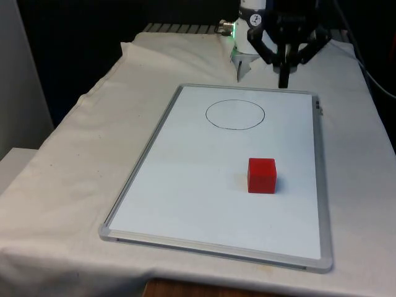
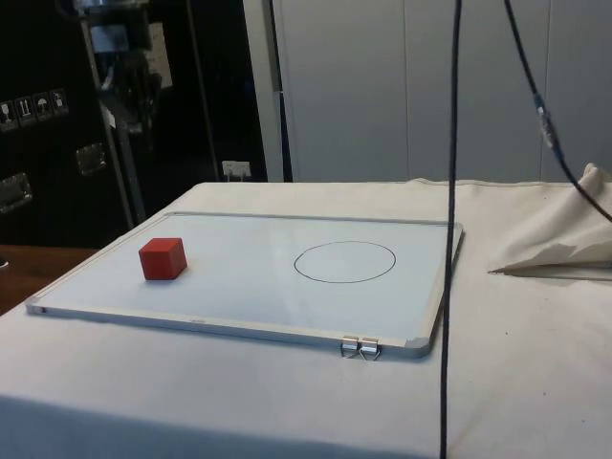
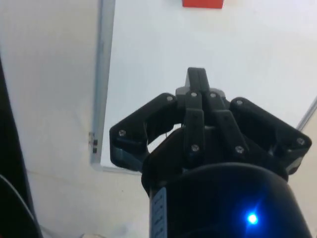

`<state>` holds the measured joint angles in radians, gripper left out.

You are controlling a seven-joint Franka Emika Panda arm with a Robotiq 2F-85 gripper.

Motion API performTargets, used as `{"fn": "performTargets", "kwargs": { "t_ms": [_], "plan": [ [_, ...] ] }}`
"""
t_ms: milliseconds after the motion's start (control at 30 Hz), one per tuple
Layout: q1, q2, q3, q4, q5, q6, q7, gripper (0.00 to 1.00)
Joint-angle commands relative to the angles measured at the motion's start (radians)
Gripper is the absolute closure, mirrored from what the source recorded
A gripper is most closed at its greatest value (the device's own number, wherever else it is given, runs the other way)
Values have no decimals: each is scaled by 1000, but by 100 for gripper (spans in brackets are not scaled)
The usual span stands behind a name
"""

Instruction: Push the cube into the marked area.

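The cube (image 1: pixel 262 176) is red and sits flat on the whiteboard (image 1: pixel 185 185), well apart from the drawn circle (image 1: pixel 235 114) that marks where it has to end up. Taking the circle as my landmark: the cube lies on the side of it away from me, offset a little toward the front view's right, with bare board between the two. In the side view the cube (image 2: pixel 163 258) stands near one end of the whiteboard (image 2: pixel 239 296) and the circle (image 2: pixel 345 261) nearer the other.

I judge the task barely begun: this is the approach step, and nothing touches the cube yet. My claw (image 1: pixel 284 77) hangs high above the cube's end of the board, on the same side of the circle as the cube. The next move, as I read it, calls for lowering the claw close to the board just behind the cube's far face, and then drawing the cube toward the circle in a straight line, with the contact centred so it does not turn or slip aside.

My fingers are pressed together into one narrow tip, holding nothing, as the wrist view of the claw (image 3: pixel 196 82) shows. They point almost straight down at the board, with the cube (image 3: pixel 202 3) ahead of them.
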<state>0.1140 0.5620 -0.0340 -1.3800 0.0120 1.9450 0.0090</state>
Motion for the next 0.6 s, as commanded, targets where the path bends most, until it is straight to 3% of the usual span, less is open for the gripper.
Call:
{"fn": "performTargets", "kwargs": {
  "t_ms": [0, 400, 433, 467, 567],
  "plan": [
    [2, 20, -3, 18, -5, 1, 3, 100],
    [-7, 203, -4, 194, -2, 19, -4, 100],
    [-4, 170, -5, 162, -3, 20, -2, 100],
    [-8, 216, -4, 207, -1, 19, -5, 100],
    [-11, 257, -4, 247, 0, 22, -7, 100]
  ]
}}
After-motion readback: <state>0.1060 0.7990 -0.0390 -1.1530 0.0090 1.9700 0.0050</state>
